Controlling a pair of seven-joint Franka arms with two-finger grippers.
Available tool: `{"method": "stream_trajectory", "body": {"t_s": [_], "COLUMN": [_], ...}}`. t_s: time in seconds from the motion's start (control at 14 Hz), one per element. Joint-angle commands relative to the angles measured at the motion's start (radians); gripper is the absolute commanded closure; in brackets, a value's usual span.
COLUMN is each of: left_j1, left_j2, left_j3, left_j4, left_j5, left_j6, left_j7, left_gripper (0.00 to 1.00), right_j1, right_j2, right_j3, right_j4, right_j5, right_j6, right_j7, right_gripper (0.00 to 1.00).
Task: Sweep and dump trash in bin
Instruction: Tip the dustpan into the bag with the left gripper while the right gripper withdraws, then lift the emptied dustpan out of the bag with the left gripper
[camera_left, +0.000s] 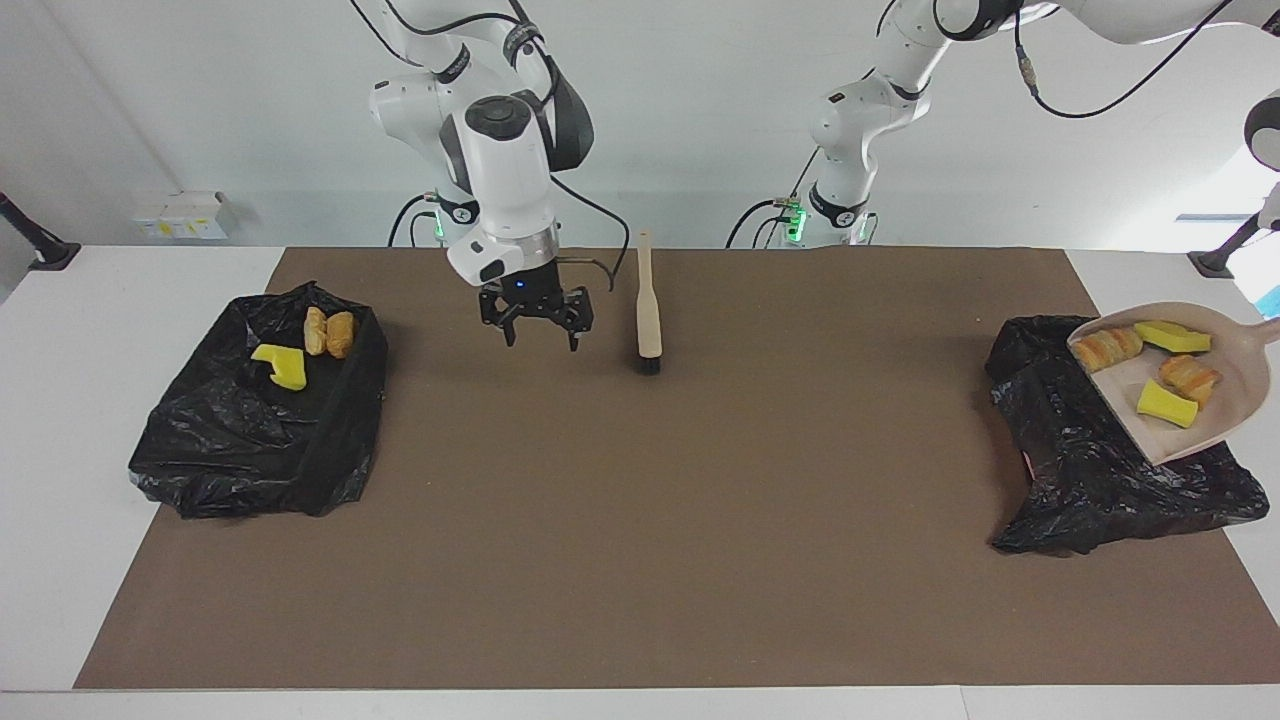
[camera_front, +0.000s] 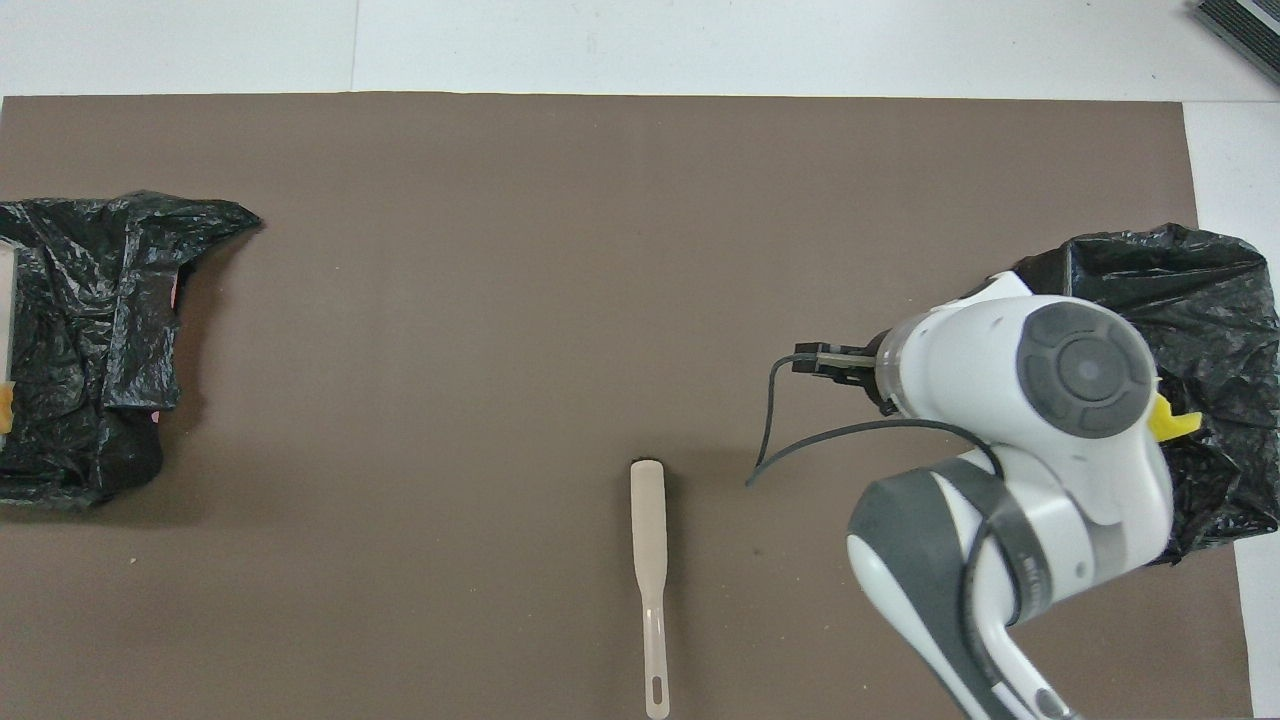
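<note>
A beige dustpan (camera_left: 1215, 400) hangs tilted over the black-bagged bin (camera_left: 1100, 480) at the left arm's end. It carries two yellow chunks (camera_left: 1166, 404) and two bread-like lumps (camera_left: 1107, 346). Its handle runs out of the frame, and my left gripper is out of view. A sliver of the pan shows in the overhead view (camera_front: 5, 300). My right gripper (camera_left: 540, 338) is open and empty, up over the mat between the other bin (camera_left: 230, 440) and the brush (camera_left: 648, 300). That bin holds a yellow chunk (camera_left: 282, 366) and two bread-like lumps (camera_left: 328, 333).
The wooden brush lies flat on the brown mat (camera_left: 640, 520), bristles pointing away from the robots; it also shows in the overhead view (camera_front: 650, 560). In that view the right arm covers part of the bin (camera_front: 1220, 300) at its end, where a yellow chunk (camera_front: 1172, 422) peeks out.
</note>
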Motion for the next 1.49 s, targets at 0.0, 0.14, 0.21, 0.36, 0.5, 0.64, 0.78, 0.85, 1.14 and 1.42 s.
{"method": "stream_trajectory", "body": {"t_s": [0.0,0.14,0.21,0.36,0.5,0.64,0.78,0.85,1.14,1.42], "left_j1": [-0.048,-0.073,-0.092,-0.106,-0.108,-0.106,-0.105,-0.097,-0.088,-0.086], "left_j2": [-0.024,-0.054,-0.072,-0.087,-0.087,-0.087,-0.086,-0.084,-0.086,-0.092], "left_j3": [0.009,0.009,0.009,0.008,0.008,0.008,0.006,0.008,0.008,0.012], "left_j4": [-0.038,-0.092,-0.125,-0.153,-0.153,-0.152,-0.149,-0.141,-0.117,-0.095], "left_j5": [0.114,0.183,0.220,0.298,0.344,0.405,0.471,0.473,0.385,0.067], "left_j6": [0.011,0.011,0.013,0.025,0.043,0.080,0.123,0.135,0.178,0.140], "left_j7": [-0.003,-0.087,-0.157,-0.195,-0.193,-0.186,-0.150,-0.124,-0.095,-0.133], "left_gripper": [1.00,1.00,1.00,1.00,1.00,1.00,1.00,1.00,1.00,1.00], "right_j1": [-0.058,-0.081,-0.081,-0.080,-0.083,-0.099,-0.106,-0.110,-0.109,-0.101], "right_j2": [-0.030,-0.043,-0.050,-0.067,-0.069,-0.057,-0.060,-0.060,-0.087,-0.127], "right_j3": [-0.049,-0.107,-0.151,-0.221,-0.253,-0.258,-0.265,-0.270,-0.255,-0.253], "right_j4": [0.042,0.050,0.055,0.085,0.172,0.283,0.349,0.392,0.454,0.449], "right_j5": [-0.018,-0.018,-0.016,-0.015,-0.018,-0.022,-0.022,-0.022,-0.021,-0.004], "right_j6": [-0.100,-0.131,-0.137,-0.168,-0.258,-0.362,-0.444,-0.490,-0.617,-0.695], "right_j7": [-0.121,-0.252,-0.318,-0.423,-0.500,-0.531,-0.589,-0.600,-0.615,-0.606], "right_gripper": [0.00,0.00,0.00,0.00,0.00,0.00,0.00,0.00,0.00,0.00]}}
